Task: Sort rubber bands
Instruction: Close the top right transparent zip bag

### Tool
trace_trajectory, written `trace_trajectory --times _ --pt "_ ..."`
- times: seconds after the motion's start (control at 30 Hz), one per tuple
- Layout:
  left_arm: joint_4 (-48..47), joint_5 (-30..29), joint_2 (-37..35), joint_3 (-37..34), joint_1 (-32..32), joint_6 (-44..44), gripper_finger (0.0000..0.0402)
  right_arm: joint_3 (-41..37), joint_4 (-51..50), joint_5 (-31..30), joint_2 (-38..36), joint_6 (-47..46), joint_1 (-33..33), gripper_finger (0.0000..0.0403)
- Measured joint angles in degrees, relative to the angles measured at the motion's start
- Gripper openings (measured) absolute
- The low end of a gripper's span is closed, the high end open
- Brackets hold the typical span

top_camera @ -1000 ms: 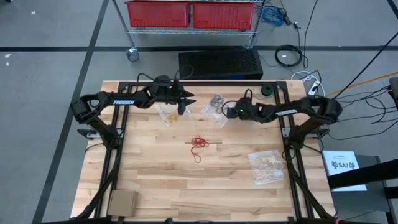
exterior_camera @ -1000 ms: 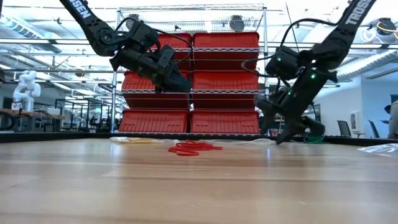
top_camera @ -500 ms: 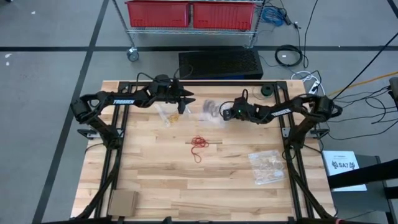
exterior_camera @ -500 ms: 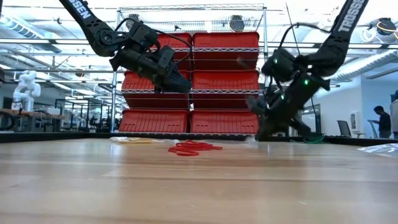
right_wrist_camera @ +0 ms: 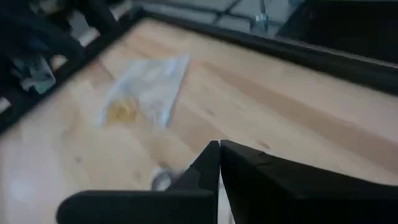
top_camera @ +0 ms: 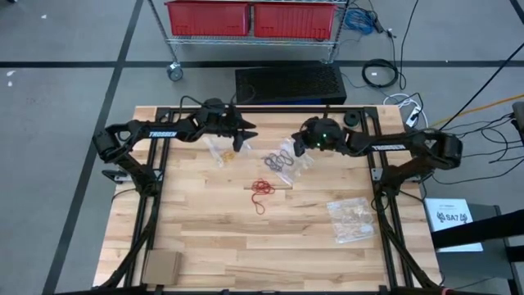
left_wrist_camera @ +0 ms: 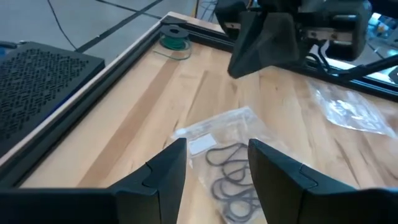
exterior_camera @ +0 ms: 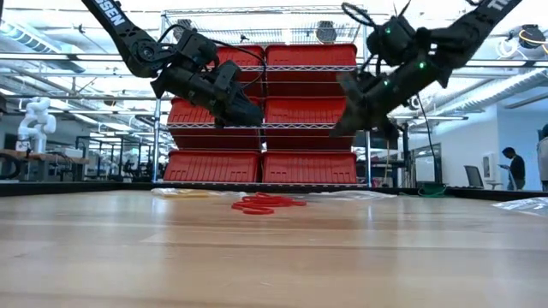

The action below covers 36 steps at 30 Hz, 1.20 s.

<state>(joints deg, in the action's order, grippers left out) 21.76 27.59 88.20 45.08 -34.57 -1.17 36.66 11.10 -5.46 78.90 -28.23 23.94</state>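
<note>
Right wrist view: right gripper [right_wrist_camera: 219, 163] jaws closed, empty.

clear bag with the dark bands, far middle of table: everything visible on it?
The clear bag is thin, crinkled transparent plastic with a small white label, lying flat on the wooden table. Several dark rubber bands show as loose overlapping loops at it. It lies beyond the red bands, under the right hand, whose fingers are shut; whether they pinch the plastic is unclear.

The counter [top_camera: 205, 221] is pale planked wood with a smooth, faintly glossy finish. Clear, crinkled plastic bags [top_camera: 350, 220] catch the light. The rubber bands [top_camera: 262, 188] look matt. Both grippers' fingers [left_wrist_camera: 165, 171] are matt black plastic.
</note>
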Motion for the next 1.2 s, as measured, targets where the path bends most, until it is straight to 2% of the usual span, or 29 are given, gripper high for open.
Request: trace_trajectory --times 0.13,0.4,0.53,0.67,0.9,1.03,1.2 --pt "-0.1 0.0 0.0 0.0 0.2 0.0 0.0176 1.0 -6.4 -0.1 2.2 0.8 0.1 0.005" --pt "-0.3 -0.5 0.0 0.0 0.2 0.0 0.0176 1.0 -5.0 -0.4 11.9 -0.4 0.0 0.0173" --pt "-0.3 -0.6 0.0 0.0 0.2 0.0 0.0176 1.0 -2.5 -1.5 16.2 -0.8 0.1 0.0198" --pt "-0.2 -0.6 0.0 0.0 0.2 0.0 0.0176 1.3 0.0 -2.9 19.8 -0.7 0.1 0.017" --pt "0.2 -1.9 0.0 0.0 0.2 -0.3 0.0176 1.3 1.2 -3.6 20.3 0.1 0.1 0.0019" --pt "0.2 -2.8 0.0 0.0 0.1 -1.4 0.0176 0.9 -0.3 -1.6 16.9 2.1 -0.2 0.0014" --pt "0.3 -2.8 0.0 0.0 0.2 -1.5 0.0176 1.0 0.7 -2.6 9.8 8.5 -1.8 0.0003"
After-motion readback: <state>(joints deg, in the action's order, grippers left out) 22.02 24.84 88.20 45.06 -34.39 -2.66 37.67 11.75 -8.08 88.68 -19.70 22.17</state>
